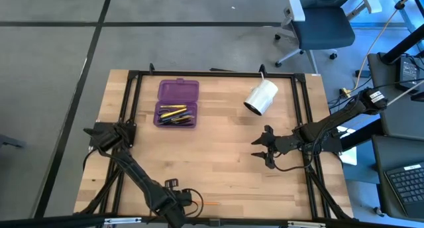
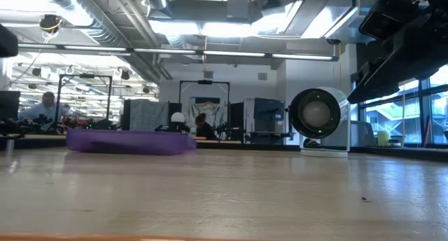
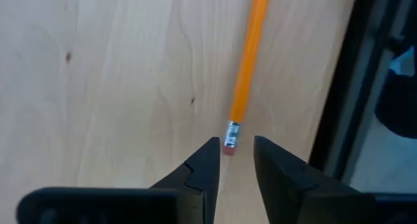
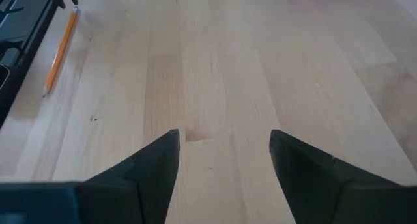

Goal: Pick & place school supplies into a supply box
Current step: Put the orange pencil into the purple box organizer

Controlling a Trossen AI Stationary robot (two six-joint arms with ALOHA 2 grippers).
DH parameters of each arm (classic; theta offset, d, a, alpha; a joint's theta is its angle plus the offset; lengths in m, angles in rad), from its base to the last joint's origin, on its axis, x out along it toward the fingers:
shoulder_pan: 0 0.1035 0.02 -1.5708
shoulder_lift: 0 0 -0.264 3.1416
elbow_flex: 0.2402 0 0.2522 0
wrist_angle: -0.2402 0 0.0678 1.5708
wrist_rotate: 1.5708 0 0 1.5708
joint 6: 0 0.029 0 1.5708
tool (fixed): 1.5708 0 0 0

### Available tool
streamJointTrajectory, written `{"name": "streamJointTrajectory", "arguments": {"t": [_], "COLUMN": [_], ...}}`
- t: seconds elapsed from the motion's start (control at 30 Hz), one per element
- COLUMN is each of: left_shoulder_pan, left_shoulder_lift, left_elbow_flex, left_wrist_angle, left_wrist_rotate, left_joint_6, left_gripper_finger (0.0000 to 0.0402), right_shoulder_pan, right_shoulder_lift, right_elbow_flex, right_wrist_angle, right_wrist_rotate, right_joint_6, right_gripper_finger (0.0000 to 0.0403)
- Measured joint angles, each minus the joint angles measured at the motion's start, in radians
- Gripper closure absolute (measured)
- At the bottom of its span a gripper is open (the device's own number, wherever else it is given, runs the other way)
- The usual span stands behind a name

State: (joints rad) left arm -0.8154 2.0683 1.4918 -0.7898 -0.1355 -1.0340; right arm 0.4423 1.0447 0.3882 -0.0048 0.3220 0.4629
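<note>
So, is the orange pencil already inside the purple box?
No, the orange pencil lies on the bare wooden table, its eraser end just ahead of the left claw.

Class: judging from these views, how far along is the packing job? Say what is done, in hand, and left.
Done: several pens lie in the open purple box. In hand: the left gripper, at the table's near edge, has its fingers either side of the orange pencil's eraser end, not yet gripped. Left: lift and box that pencil. The right gripper waits open mid-table.

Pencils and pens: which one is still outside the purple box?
The orange pencil lying alone on the bare wood near the table's front edge, its eraser end just ahead of the left gripper. The others lie inside the open purple box.
</note>
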Motion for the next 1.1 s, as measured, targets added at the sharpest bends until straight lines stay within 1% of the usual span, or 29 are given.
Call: {"name": "streamJointTrajectory", "arguments": {"t": [0.23, 0.47, 0.63, 0.93, 1.1], "left_shoulder_pan": [0.001, 0.000, 0.000, 0.001, 0.001], "left_shoulder_lift": [0.038, 0.049, 0.051, 0.053, 0.052], "left_elbow_flex": [0.003, 0.005, 0.003, 0.003, 0.002], "left_wrist_angle": [0.000, -0.002, -0.003, 0.001, 0.001], "left_wrist_rotate": [0.027, 0.003, -0.002, -0.005, -0.005], "left_joint_6": [0.002, 0.023, 0.023, 0.026, 0.025], "left_gripper_finger": [0.0320, 0.0327, 0.0345, 0.0393, 0.0395], "right_shoulder_pan": [0.000, 0.000, 0.000, 0.000, 0.000], "right_shoulder_lift": [0.000, 0.000, 0.000, 0.000, 0.000], "right_elbow_flex": [0.000, 0.000, 0.000, 0.000, 0.000], "right_wrist_angle": [0.000, 0.001, 0.001, 0.001, 0.001], "right_wrist_rotate": [0.000, 0.000, 0.000, 0.000, 0.000], "right_joint_6": [0.000, 0.000, 0.000, 0.000, 0.000], "right_gripper_finger": [0.0161, 0.0161, 0.0161, 0.0161, 0.0161]}}
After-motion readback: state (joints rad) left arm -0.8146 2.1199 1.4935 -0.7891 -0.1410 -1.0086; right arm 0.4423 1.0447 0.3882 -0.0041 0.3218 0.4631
